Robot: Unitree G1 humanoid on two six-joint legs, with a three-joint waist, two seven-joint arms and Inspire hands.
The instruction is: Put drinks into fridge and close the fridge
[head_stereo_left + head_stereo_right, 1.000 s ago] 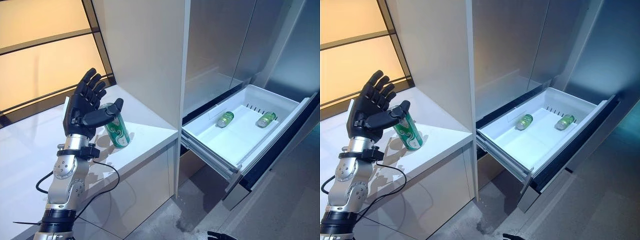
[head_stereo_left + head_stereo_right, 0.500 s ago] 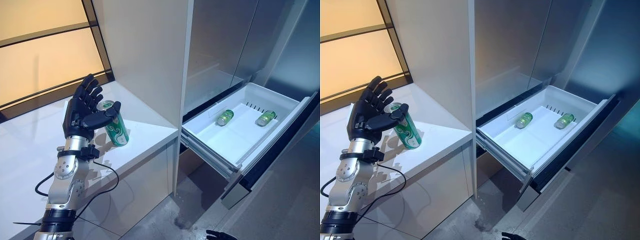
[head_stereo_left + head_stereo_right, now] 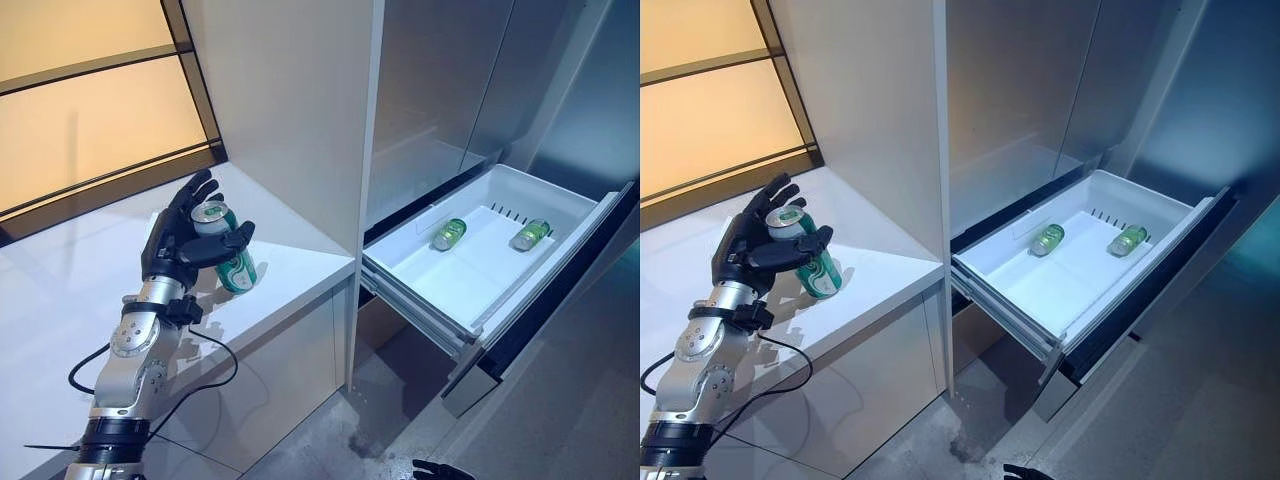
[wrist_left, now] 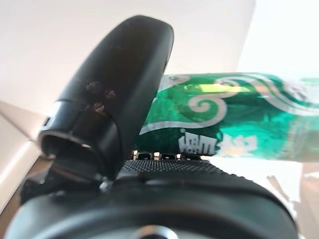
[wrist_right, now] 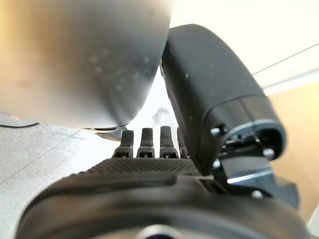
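So this is the pick-up step. The left hand (image 3: 185, 248) is open round a green can (image 3: 228, 257) standing on the white surface (image 3: 60, 300), near its front edge and close to the tall white cabinet wall (image 3: 290, 110). The fingers are still spread behind the can and the thumb crosses its front up near the top. The left wrist view shows the same thing: the thumb lies across the green can (image 4: 234, 117) and the palm is right up against it. The can looks a bit tilted, and its base is still on the surface.

The fridge drawer (image 3: 560, 205) is pulled right out, and two more green cans (image 3: 450, 234) (image 3: 532, 236) already lie on their sides in it, well apart from each other.

The right hand (image 5: 149, 144) shows in its own wrist view and just barely at the bottom edge of the eye views, hanging idle with straight, relaxed fingers.

Next, I'd guess the grip has to be firm before lifting. Then the can goes up, around the cabinet corner and over the drawer's rim, and gets set down in the free space beside the other two. The drawer gets pushed shut after that.
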